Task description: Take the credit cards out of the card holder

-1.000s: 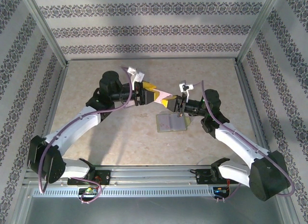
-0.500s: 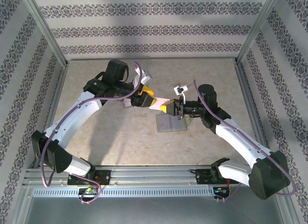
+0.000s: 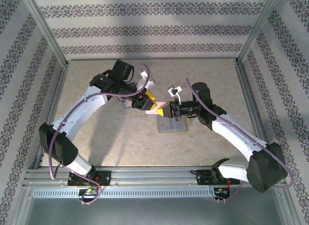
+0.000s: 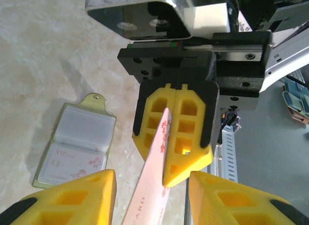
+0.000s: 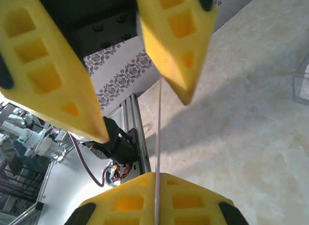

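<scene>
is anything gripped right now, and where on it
The right gripper pinches a pink credit card by one end. The left gripper straddles the opposite end, jaws apart.

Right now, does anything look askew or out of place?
Nothing spilled or damaged. The pink card hangs in mid-air, pinched by the right pincer, with the left pincer open around its other end. The card holder lies open on the table, a VIP card in it.
</scene>
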Robot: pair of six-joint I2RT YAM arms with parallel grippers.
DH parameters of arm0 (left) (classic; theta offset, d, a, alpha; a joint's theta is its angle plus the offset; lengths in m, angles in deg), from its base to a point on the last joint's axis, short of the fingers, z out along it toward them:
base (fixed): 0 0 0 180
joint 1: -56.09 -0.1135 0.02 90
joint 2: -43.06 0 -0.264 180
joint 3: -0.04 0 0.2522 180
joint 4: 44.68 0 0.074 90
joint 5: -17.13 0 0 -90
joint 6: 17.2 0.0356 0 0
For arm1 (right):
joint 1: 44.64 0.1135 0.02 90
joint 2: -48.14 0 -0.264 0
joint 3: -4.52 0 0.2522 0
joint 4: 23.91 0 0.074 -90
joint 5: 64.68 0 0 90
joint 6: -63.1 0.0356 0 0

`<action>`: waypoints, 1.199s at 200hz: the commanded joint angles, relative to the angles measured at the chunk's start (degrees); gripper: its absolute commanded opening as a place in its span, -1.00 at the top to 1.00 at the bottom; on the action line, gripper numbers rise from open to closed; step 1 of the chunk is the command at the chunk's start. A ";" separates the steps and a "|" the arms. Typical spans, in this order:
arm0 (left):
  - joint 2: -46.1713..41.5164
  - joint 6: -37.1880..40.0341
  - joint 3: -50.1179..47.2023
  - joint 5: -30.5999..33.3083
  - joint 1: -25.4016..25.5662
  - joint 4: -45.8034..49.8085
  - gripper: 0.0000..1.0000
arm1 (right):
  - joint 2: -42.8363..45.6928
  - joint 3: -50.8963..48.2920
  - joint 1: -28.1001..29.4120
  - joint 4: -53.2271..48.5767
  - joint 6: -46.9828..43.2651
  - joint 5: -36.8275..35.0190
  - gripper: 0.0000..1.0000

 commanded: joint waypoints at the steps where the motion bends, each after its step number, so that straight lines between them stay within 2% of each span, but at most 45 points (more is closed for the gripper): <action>1: 1.78 4.03 2.06 -1.26 -0.25 5.24 0.19 | -0.69 2.38 0.76 0.10 -1.51 2.44 1.00; 84: 2.41 4.56 2.19 -1.29 -0.17 4.53 0.90 | -1.42 2.13 0.59 -1.03 -3.03 0.78 0.98; 94: 1.89 4.58 1.83 -0.23 -0.25 3.74 1.00 | -1.30 2.00 0.33 -1.04 -3.05 0.43 0.81; 106: 0.96 4.58 0.69 1.76 -0.39 2.09 1.00 | -1.09 1.74 -0.08 -1.18 -3.06 -0.61 0.51; 123: -0.67 4.86 -2.01 4.28 -1.53 -1.53 1.00 | -0.25 1.04 -0.85 -1.48 -3.18 -2.51 0.28; 159: -3.29 4.41 -10.61 7.90 -7.65 -14.09 1.00 | 3.98 -1.58 -3.04 -2.91 -2.77 -9.53 0.03; 205: -4.35 14.12 -21.30 15.10 -11.80 -26.95 1.00 | 9.98 -4.40 -5.27 -6.76 -0.42 -22.95 -0.40; 207: -4.33 14.43 -21.68 15.12 -12.03 -27.61 1.00 | 10.20 -4.49 -5.45 -6.87 -0.22 -23.50 -0.48; 212: -4.30 15.02 -22.56 15.05 -12.77 -29.33 1.00 | 10.73 -4.77 -5.79 -7.10 0.22 -24.83 -0.89; 214: -4.28 15.21 -23.02 15.04 -13.09 -30.01 1.00 | 10.94 -4.91 -5.93 -7.15 0.36 -25.31 -0.94; 240: -2.72 18.19 -26.21 13.96 -16.38 -36.84 1.00 | 13.20 -5.76 -7.62 -8.14 2.47 -29.59 -0.96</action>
